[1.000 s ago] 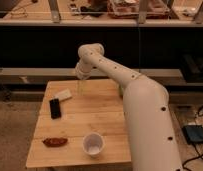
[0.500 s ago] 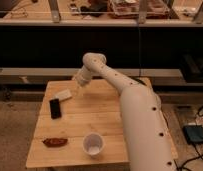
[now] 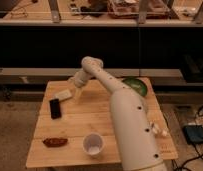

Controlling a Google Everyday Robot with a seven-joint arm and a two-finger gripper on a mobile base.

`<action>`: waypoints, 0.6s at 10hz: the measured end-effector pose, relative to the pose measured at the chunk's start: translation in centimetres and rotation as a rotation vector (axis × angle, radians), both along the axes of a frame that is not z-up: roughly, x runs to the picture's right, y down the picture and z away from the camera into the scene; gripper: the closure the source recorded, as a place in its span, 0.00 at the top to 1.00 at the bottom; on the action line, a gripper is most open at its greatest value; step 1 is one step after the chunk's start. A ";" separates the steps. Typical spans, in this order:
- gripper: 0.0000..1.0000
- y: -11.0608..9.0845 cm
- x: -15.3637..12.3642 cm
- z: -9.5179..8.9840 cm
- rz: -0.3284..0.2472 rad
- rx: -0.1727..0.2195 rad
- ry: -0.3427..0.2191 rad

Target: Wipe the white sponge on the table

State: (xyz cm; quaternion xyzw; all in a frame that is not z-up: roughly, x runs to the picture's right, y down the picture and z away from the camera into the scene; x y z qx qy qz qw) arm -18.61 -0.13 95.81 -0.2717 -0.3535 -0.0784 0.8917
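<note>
Gripper (image 3: 77, 90) has dropped lower over the last second, now close over table (image 3: 81, 122). White sponge (image 3: 63, 94) just beside it (camera-left), unmoved. Grip open. Judgement: still approach phase, wiping not started. Black phone (image 3: 55, 107) just in front of sponge.

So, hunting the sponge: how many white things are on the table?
3: white sponge back left by the gripper, cup at the front, packet on the right. The arm may hide others.
</note>
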 end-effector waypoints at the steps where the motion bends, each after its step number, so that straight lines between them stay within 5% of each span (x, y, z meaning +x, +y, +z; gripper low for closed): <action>1: 0.80 0.3 -0.4 0.5 -0.012 -0.004 -0.002; 6: 0.80 0.1 -2.4 2.1 -0.034 -0.017 0.009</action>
